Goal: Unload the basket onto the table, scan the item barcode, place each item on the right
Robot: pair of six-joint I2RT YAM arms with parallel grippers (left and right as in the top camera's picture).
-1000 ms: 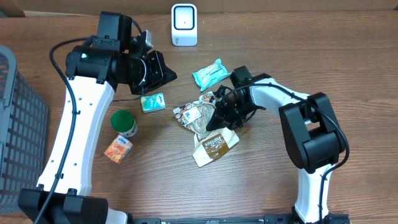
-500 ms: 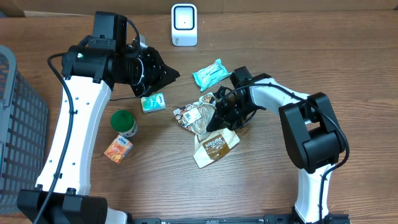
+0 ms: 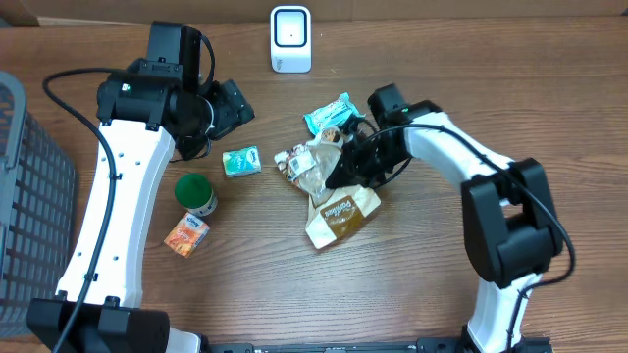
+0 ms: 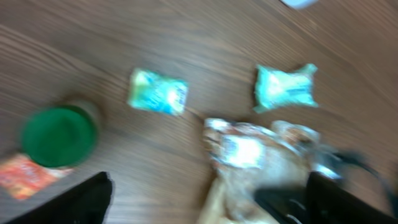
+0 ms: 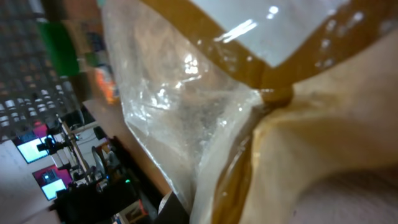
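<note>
Fingers of the right gripper [image 3: 351, 163] clamp the snack pouch [image 3: 337, 208] for the twelve-o'clock scanner [image 3: 290, 39]; left fingers [image 4: 86, 200] spread wide, empty.

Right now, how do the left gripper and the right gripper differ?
The left gripper is open and empty; the right gripper is shut on the clear snack bag. The left gripper hovers near the small teal packet; the right gripper is beside the tan pouch. Both are black.

Brown wood-grain tabletop [image 3: 412, 294] under soft, even light, grey slatted plastic basket [image 3: 29, 196] at its left edge, blurred glowing monitor screens [image 5: 34, 152] beyond.
</note>
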